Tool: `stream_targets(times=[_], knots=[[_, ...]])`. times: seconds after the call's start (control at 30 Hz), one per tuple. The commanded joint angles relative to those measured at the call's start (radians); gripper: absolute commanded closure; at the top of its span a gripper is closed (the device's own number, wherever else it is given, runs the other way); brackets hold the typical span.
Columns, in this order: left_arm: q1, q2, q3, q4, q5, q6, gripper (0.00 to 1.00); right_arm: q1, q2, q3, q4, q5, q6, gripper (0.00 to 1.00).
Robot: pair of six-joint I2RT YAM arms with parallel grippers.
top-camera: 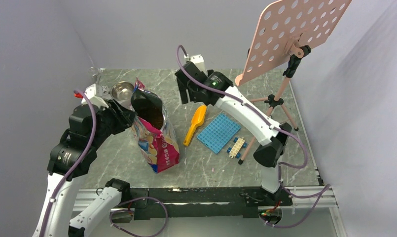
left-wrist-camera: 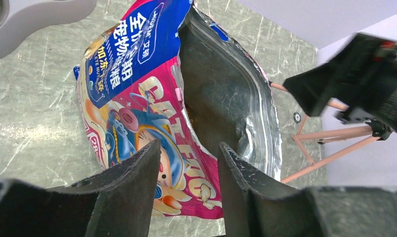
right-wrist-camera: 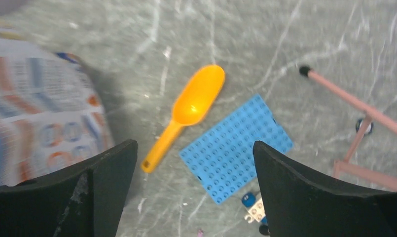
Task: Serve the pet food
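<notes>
Top view: pouch (top-camera: 154, 133) stands upright left of the bench (top-camera: 112, 163) centre, mouth gaping. Pet food (top-camera: 153, 114) shows as a dark-brown mass inside it. The wrist views do not show this: the left wrist view looks into the mouth and catches mostly silver lining.

Left claw (top-camera: 131, 109) is at the pouch's left rim. In the left wrist view the claw (left-wrist-camera: 189, 148) stands narrow, fingers (left-wrist-camera: 132, 192) astride the torn edge of the pouch (left-wrist-camera: 137, 113), a gap visible on each side. Cannot tell whether it touches the film.

Right claw (top-camera: 189, 94) hangs above mid-bench, toward the far edge. In its own view the claw (right-wrist-camera: 194, 148) is spread wide and holds nothing. Below it the orange scoop (right-wrist-camera: 186, 111) lies flat, bowl up, just beside a blue studded plate (right-wrist-camera: 235, 145). This view is motion-blurred.

The top view also takes in the steel bowl (top-camera: 122, 91) near the far left corner, small bricks (top-camera: 236, 147) on the near side of the plate, and a pink perforated board (top-camera: 295, 34) on a tripod toward the right edge.

Bench surface is grey-green marble pattern with pale veins. Plain grey walls stand close on the left, far and right sides.
</notes>
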Motion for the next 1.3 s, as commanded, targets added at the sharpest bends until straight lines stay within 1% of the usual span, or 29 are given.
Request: stream_targets(times=[0.0, 0.17, 0.23, 0.33, 0.37, 0.47, 0.57, 0.67, 0.8, 0.83, 0.97, 1.07, 1.17, 1.2, 1.27], knots=[[0.0, -0.036, 0.054, -0.029, -0.038, 0.007, 0.48, -0.064, 0.029, -0.09, -0.048, -0.157, 0.099, 0.11], [0.0, -0.071, 0.126, -0.097, -0.082, 0.02, 0.46, -0.065, 0.201, -0.029, -0.154, -0.241, 0.202, 0.1], [0.0, -0.086, 0.146, -0.111, -0.095, 0.026, 0.45, -0.065, 0.235, -0.057, -0.135, -0.301, 0.241, 0.1], [0.0, -0.108, 0.149, -0.11, -0.103, 0.032, 0.42, -0.077, 0.202, -0.214, 0.027, -0.371, 0.284, 0.1], [0.0, -0.116, 0.148, -0.112, -0.103, 0.027, 0.42, -0.083, 0.191, -0.254, 0.059, -0.371, 0.307, 0.12], [0.0, -0.129, 0.148, -0.117, -0.092, 0.009, 0.39, -0.1, 0.182, -0.316, 0.078, -0.328, 0.372, 0.1], [0.0, -0.144, 0.134, -0.113, -0.071, -0.006, 0.38, -0.137, 0.173, -0.421, 0.148, -0.399, 0.411, 0.09], [0.0, -0.169, 0.103, -0.083, -0.057, 0.004, 0.36, -0.162, 0.177, -0.512, 0.241, -0.47, 0.42, 0.11], [0.0, -0.185, 0.098, -0.059, -0.053, 0.013, 0.36, -0.165, 0.181, -0.532, 0.282, -0.436, 0.393, 0.14], [0.0, -0.184, 0.102, -0.062, -0.054, 0.016, 0.35, -0.164, 0.177, -0.532, 0.281, -0.425, 0.391, 0.16], [0.0, -0.175, 0.118, -0.082, -0.058, 0.027, 0.35, -0.163, 0.151, -0.53, 0.258, -0.376, 0.403, 0.18], [0.0, -0.183, 0.103, -0.072, -0.058, 0.018, 0.35, -0.162, 0.144, -0.528, 0.281, -0.389, 0.386, 0.24], [0.0, -0.188, 0.091, -0.06, -0.05, 0.006, 0.35, -0.163, 0.17, -0.512, 0.303, -0.419, 0.368, 0.37], [0.001, -0.186, 0.093, -0.06, -0.045, 0.005, 0.35, -0.162, 0.185, -0.505, 0.307, -0.418, 0.361, 0.39], [0.0, -0.183, 0.1, -0.064, -0.039, 0.005, 0.35, -0.163, 0.21, -0.497, 0.312, -0.41, 0.343, 0.48]])
